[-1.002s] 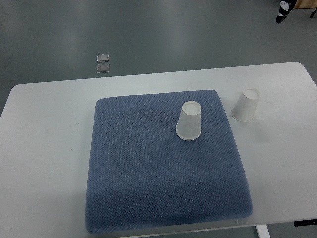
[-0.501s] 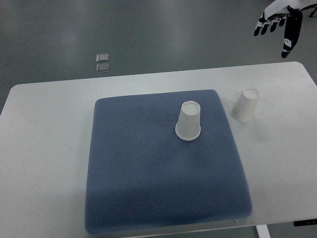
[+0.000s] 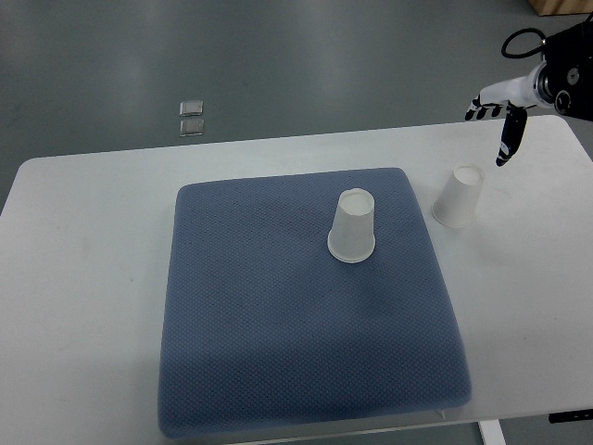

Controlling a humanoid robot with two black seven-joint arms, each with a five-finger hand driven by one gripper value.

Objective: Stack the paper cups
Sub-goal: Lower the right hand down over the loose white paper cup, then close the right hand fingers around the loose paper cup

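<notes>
A white table (image 3: 83, 278) lies below me, and most of its middle is covered by a blue cushion (image 3: 306, 352) with a dotted weave, which I take as my landmark. The nearer half of the cushion is bare. Toward its far right part stands a paper cup (image 3: 353, 227), white, turned upside down with its wide rim down on the fabric and its narrow base up. Just off the cushion's right edge, near its far right corner, a second paper cup (image 3: 460, 197) stands on the bare table, also upside down, well apart from the first one. Farther still, beyond that second cup and past the cushion's far right corner, my right hand (image 3: 500, 116) comes in from the right edge above the far rim of the table. Its fingers are spread and relaxed, dark-tipped, one pointing down toward the table, and it holds nothing; it touches neither cup. On the grey floor (image 3: 324, 56) beyond the table, past the cushion's far left corner, sit two small clear square things (image 3: 193, 118), one behind the other.
</notes>
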